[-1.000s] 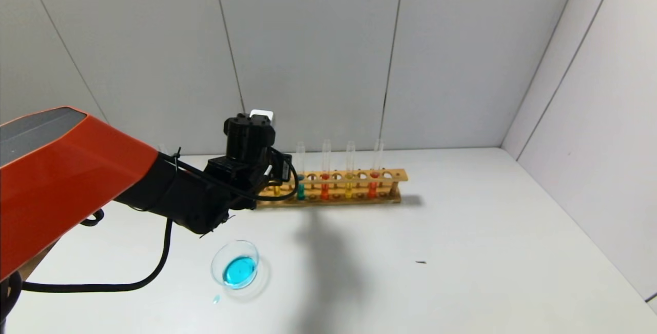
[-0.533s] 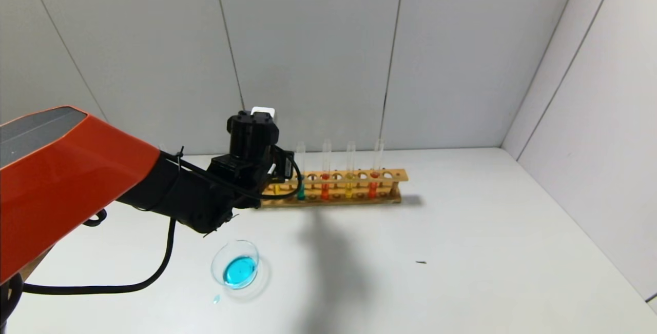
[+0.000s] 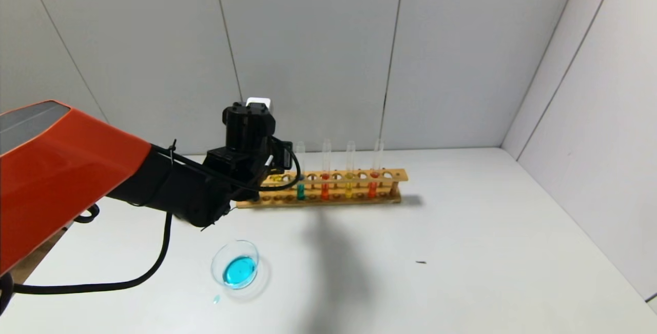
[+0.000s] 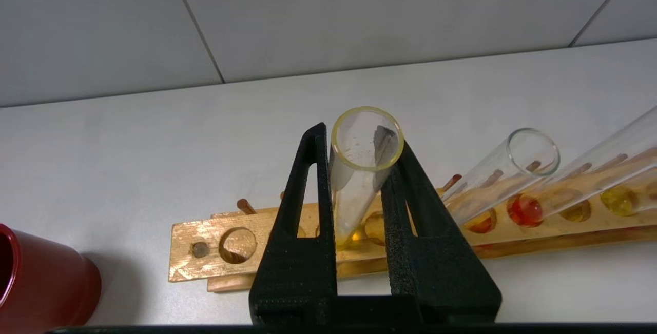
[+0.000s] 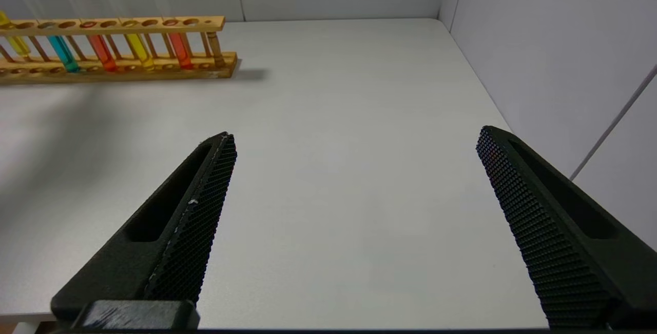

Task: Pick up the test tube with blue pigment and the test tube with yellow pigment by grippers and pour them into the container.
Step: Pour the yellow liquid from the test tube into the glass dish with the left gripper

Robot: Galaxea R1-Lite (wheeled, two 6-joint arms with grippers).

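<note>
The left gripper point(image 4: 359, 170) is clenched on the test tube with yellow pigment point(image 4: 359, 170), pinched btwn both fingers just below its open rim. The tube's lower end, w/ yellow liquid, sits at the wooden rack point(image 3: 390, 174), near its left end. In the head view the container point(image 3: 236, 264) lies at approx 6 o'clock from the gripper, apart from it, holding blue liquid.

Count in the head view: 1 rack, 4 more tubes standing in it (1 teal, 2 orange-red, 1 yellow), 1 dish. 1 dark red cup point(image 4: 41, 282) shows by the rack's end in the left wrist view.

The right gripper point(image 5: 354, 205) is released, fingers wide, over bare table point(image 3: 487, 231) well away from the rack.
</note>
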